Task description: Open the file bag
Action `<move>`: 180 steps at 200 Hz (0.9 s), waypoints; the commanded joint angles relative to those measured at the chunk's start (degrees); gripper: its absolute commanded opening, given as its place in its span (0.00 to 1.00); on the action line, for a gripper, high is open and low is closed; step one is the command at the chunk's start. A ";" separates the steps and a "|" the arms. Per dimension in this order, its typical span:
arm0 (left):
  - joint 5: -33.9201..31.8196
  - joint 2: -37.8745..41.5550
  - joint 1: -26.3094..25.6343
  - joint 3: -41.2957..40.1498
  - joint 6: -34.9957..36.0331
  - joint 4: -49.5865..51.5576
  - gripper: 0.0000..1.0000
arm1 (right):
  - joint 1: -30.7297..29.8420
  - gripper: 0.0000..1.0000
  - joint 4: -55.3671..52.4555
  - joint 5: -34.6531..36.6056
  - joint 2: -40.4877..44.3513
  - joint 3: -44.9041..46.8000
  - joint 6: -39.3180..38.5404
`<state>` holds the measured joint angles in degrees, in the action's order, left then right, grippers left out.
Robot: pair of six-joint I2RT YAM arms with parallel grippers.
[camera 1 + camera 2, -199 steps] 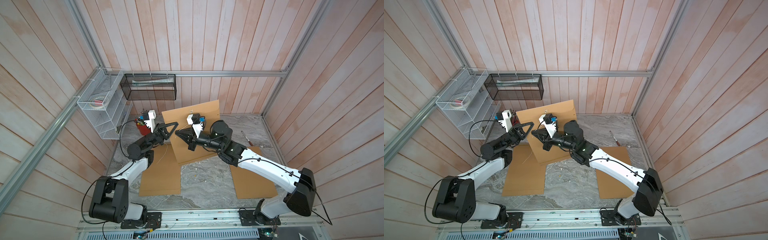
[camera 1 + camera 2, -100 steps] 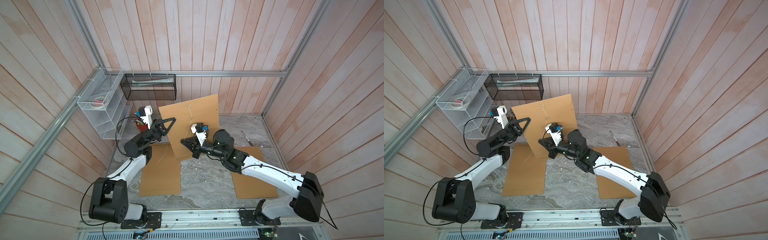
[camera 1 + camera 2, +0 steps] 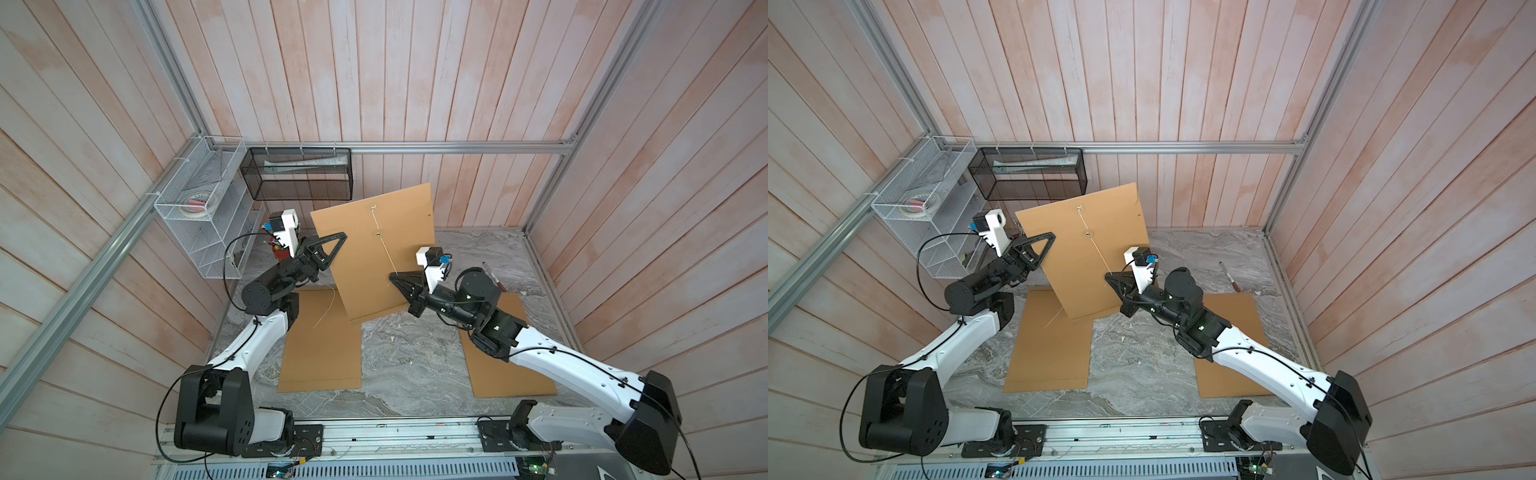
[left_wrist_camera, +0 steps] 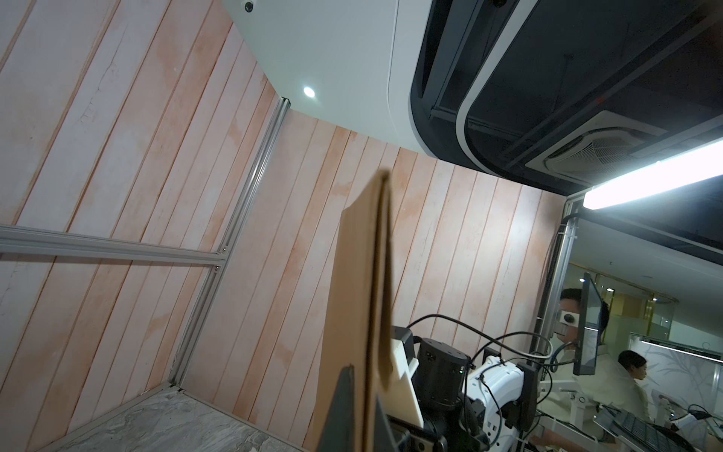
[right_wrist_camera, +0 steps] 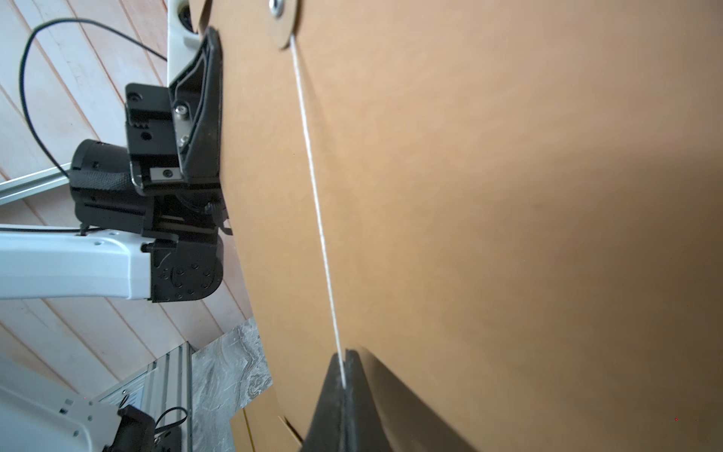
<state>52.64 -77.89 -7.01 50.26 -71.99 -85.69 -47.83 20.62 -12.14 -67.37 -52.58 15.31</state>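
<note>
Three brown file bags are in both top views, and one of them, the raised file bag [image 3: 374, 249], stands nearly upright over the far middle of the marble table [image 3: 415, 374], leaning a little toward the back wall. Whether its lower edge touches the table cannot be told. The left gripper [image 3: 338, 241] is pressed together on this bag's left edge, with one black finger on each face of the card, as the left wrist view shows [image 4: 362, 422]. The right gripper [image 3: 392, 276] is in front of the bag's face, its jaws closed on the thin white string [image 3: 384, 253]. In the right wrist view the string [image 5: 317, 211] runs straight and taut from the round clasp disc [image 5: 279, 19] down into the tip of the closed jaws [image 5: 344, 375]. A second disc [image 3: 374, 208] sits higher on the bag, near its top edge. The two other file bags lie flat on the table, one [image 3: 320, 353] below the left arm and one [image 3: 511, 365] partly under the right arm. A marker [image 3: 492, 276] lies near the right wall. A white wire rack [image 3: 199, 224] and a black mesh basket [image 3: 299, 174] hang in the far left corner.
</note>
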 commanded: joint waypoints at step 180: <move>8.53 0.65 0.31 -6.07 0.58 -1.78 0.00 | 6.09 0.00 -16.14 9.83 6.92 -16.59 -14.30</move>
<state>59.79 -76.84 -7.01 45.54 -70.78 -85.03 -42.04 6.24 -3.05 -60.58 -66.83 2.90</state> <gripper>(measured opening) 0.048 0.042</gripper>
